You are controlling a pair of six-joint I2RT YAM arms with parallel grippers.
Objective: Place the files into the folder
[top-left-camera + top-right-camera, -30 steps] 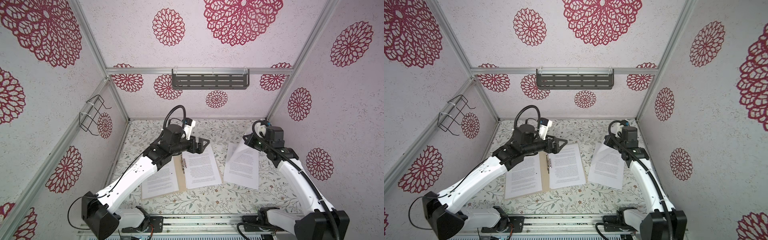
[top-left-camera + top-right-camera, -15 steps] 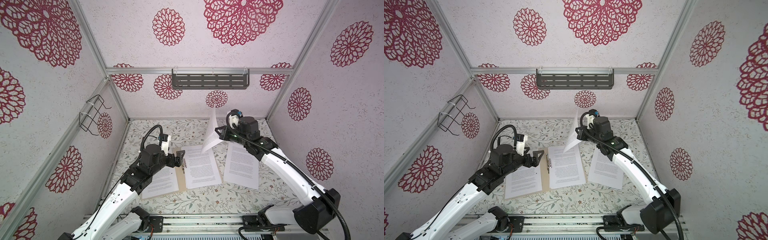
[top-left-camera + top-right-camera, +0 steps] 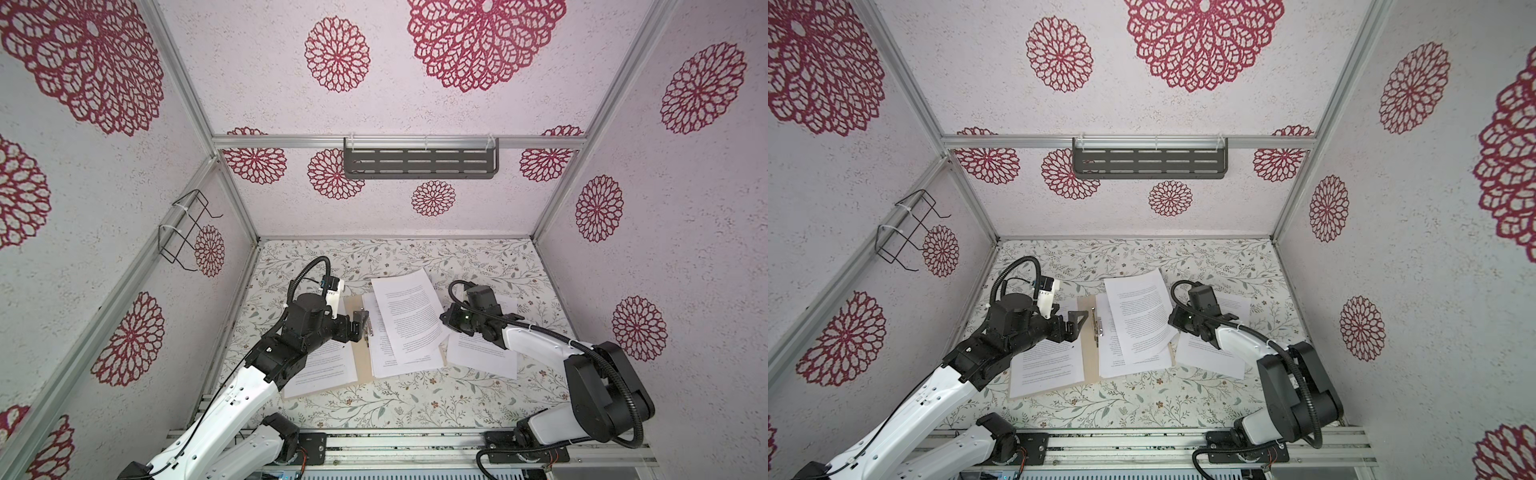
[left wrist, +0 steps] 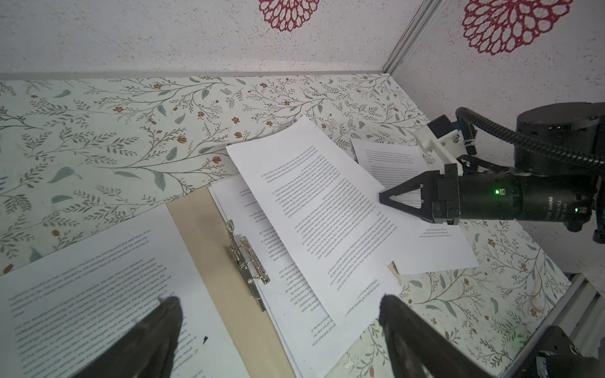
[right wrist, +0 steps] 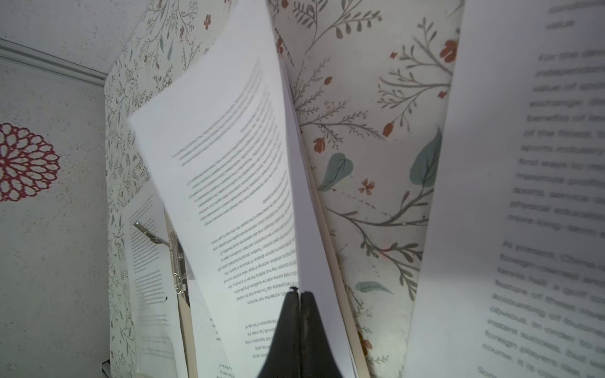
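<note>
Right end effector (image 4: 383, 198) is pressed together, pinching the edge of the top sheet (image 3: 409, 320), which lies crooked across the stack (image 3: 382, 359) in the open folder (image 4: 203, 248) mid-surface (image 3: 395, 401). Left end effector (image 3: 358, 323) hangs spread wide over the folder's metal fastener (image 4: 245, 261). One loose sheet (image 3: 482, 357) lies just beside the folder.

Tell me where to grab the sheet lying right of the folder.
Once the right gripper releases the skewed sheet, take the flat sheet by the corner overlapping the folder, coming in low from the near side. It lies flat on the table, so only an edge can be pinched; that corner seems slightly raised on the folder's edge.
</note>
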